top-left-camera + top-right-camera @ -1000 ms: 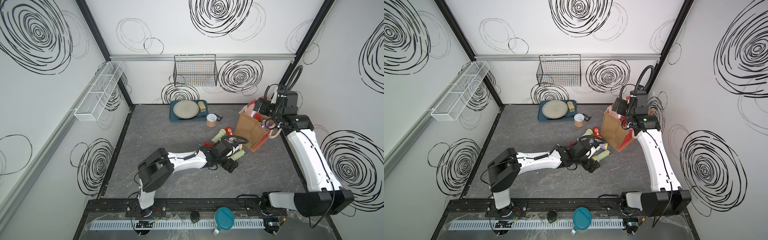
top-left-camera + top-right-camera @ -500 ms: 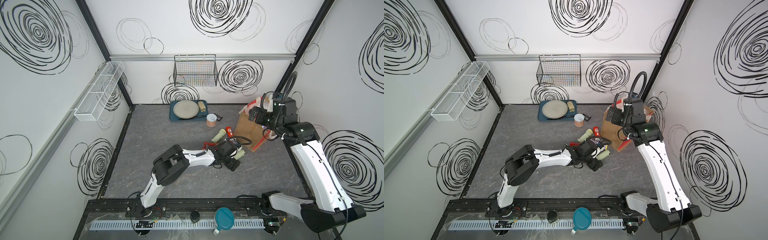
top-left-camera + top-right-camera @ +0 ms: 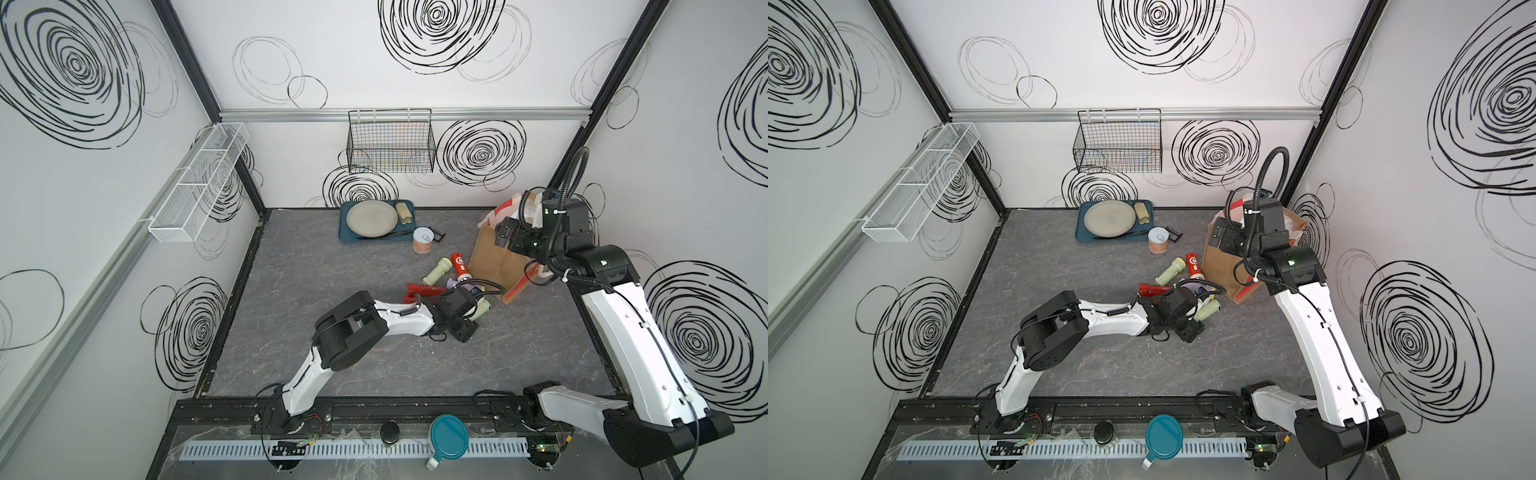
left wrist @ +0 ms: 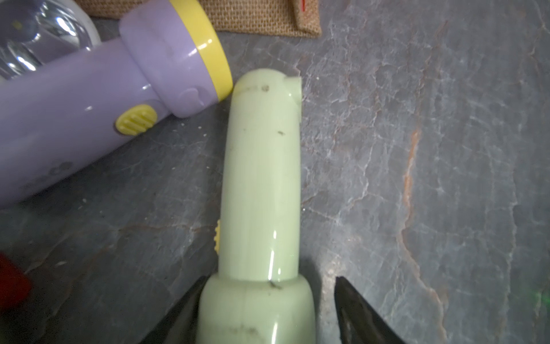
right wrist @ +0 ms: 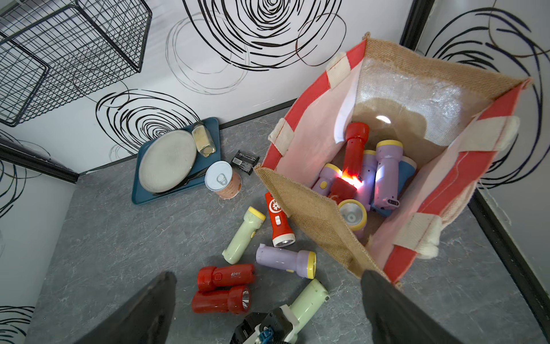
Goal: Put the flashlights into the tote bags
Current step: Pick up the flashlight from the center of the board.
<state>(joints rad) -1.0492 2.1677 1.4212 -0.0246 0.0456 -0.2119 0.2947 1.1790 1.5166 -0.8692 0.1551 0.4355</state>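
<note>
Left tool [image 4: 271,280] straddles a green flashlight [image 4: 262,178]; right tool [image 5: 268,275] hangs spread by the bag [image 3: 494,257].

We see the left tool low on the counter [image 4: 416,149], its jaws on either side of the wide head of the green flashlight, which lies flat. One jaw touches the head and the other stands just clear, so nothing is clenched. A lilac flashlight [image 4: 89,104] lies just beside it, its yellow rim near the green one's tail. The bag stands upright close to both, near the right wall. The right tool hovers in the air by the bag's mouth, jaws wide apart, holding nothing. Inside the bag we see a heap of flashlights [image 5: 372,172], red, lilac and blue, one of them lit. On the counter outside it lie a second green flashlight [image 5: 242,235], an orange-red flashlight [image 5: 278,220] and two red flashlights [image 5: 226,277] side by side.
</note>
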